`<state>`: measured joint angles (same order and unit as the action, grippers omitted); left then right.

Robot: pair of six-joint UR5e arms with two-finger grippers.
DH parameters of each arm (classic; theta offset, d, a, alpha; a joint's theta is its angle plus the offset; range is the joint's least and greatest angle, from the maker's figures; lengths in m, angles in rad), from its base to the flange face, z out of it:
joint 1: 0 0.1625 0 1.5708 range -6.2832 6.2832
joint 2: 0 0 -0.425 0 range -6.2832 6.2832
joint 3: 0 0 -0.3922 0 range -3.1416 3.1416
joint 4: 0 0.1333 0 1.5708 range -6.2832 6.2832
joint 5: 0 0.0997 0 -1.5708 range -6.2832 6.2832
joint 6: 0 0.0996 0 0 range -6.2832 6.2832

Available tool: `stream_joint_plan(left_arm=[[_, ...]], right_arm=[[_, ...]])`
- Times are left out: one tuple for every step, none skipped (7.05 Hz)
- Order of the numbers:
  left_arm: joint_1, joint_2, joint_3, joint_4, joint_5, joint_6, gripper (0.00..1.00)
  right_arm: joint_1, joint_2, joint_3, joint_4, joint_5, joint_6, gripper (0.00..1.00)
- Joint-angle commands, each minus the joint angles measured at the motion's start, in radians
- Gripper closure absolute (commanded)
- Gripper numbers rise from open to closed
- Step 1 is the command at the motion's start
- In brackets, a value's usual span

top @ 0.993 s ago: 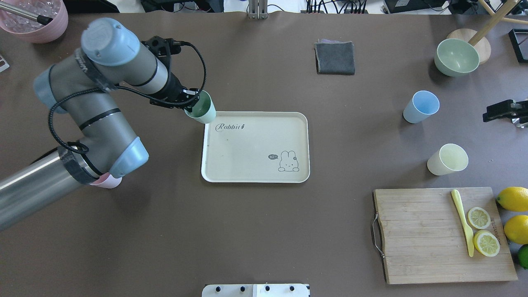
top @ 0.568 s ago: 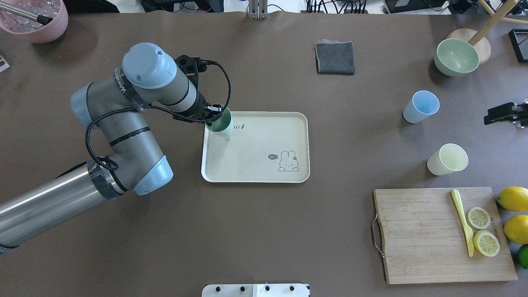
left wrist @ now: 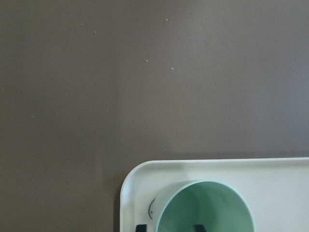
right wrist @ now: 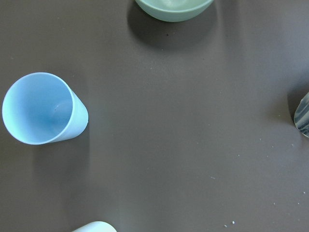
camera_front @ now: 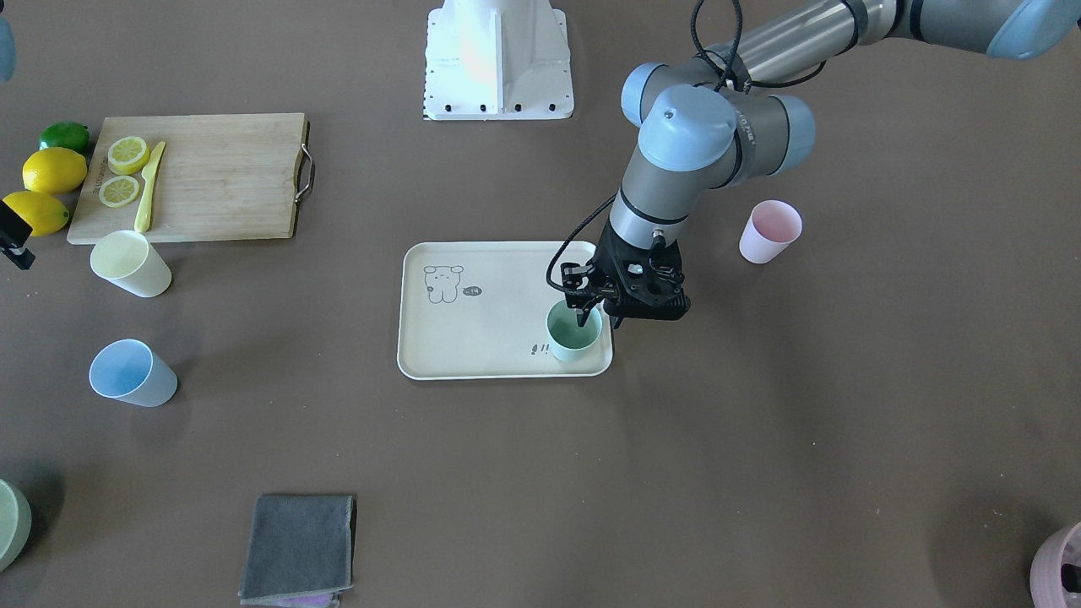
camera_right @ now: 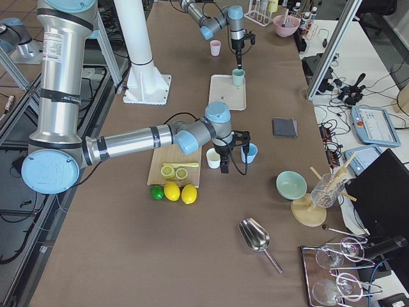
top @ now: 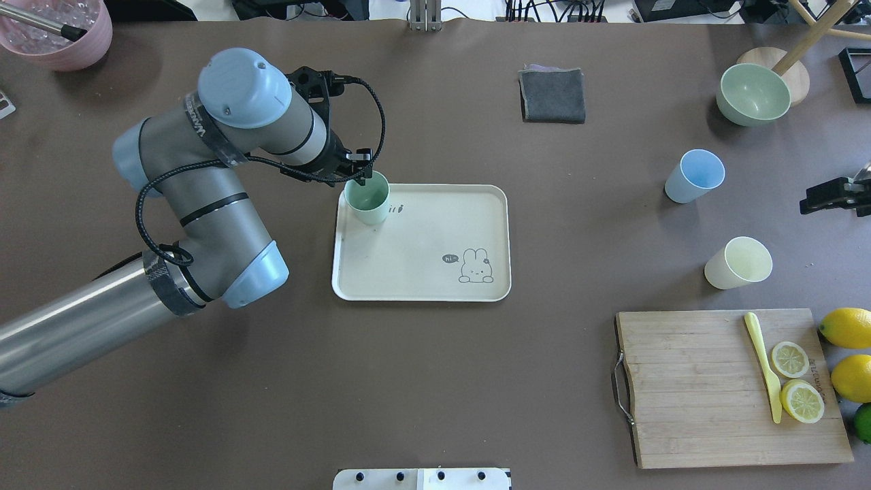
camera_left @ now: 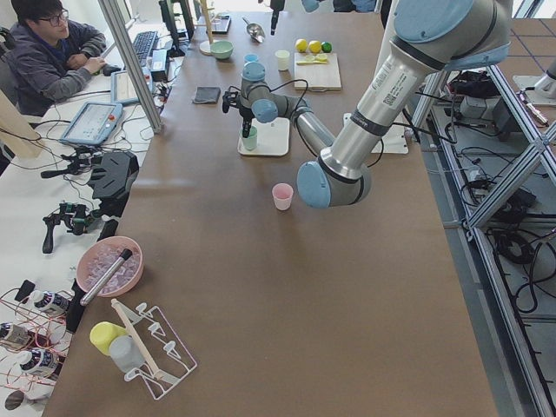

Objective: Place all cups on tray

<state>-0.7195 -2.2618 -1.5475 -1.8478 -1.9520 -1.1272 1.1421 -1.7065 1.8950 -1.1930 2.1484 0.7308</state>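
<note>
The mint green cup stands upright on the far left corner of the cream tray. My left gripper is over its rim and open, with one finger inside and one outside in the left wrist view, where the cup fills the bottom. The pink cup stands on the table left of the tray, hidden by my arm in the overhead view. The blue cup and the yellow cup stand far right. My right gripper is empty at the right edge, to the right of the blue cup, and looks open.
A sage bowl and a wooden stand are at the back right. A grey cloth lies at the back middle. A cutting board with lemon slices and a yellow knife is at the front right, lemons beside it. A pink pot is at the back left.
My left arm carried the tilted mint cup to the right onto the tray corner. It now stands upright and my fingers have parted. My right gripper drifted slightly toward me.
</note>
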Motion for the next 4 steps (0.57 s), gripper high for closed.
stream_joint_plan(left_arm=[[-0.116, 0.013, -0.017, 0.018, -0.092, 0.125, 0.01], [-0.141, 0.025, -0.017, 0.031, -0.102, 0.163, 0.01], [-0.143, 0.025, -0.017, 0.032, -0.1, 0.168, 0.01], [-0.143, 0.025, -0.017, 0.032, -0.099, 0.168, 0.01]], right_arm=[[-0.072, 0.002, 0.007, 0.0, -0.012, 0.06, 0.15], [-0.106, -0.001, 0.007, 0.0, -0.015, 0.061, 0.19], [-0.14, -0.008, 0.004, 0.0, -0.04, 0.061, 0.26], [-0.169, -0.021, 0.004, 0.0, -0.051, 0.061, 0.33]])
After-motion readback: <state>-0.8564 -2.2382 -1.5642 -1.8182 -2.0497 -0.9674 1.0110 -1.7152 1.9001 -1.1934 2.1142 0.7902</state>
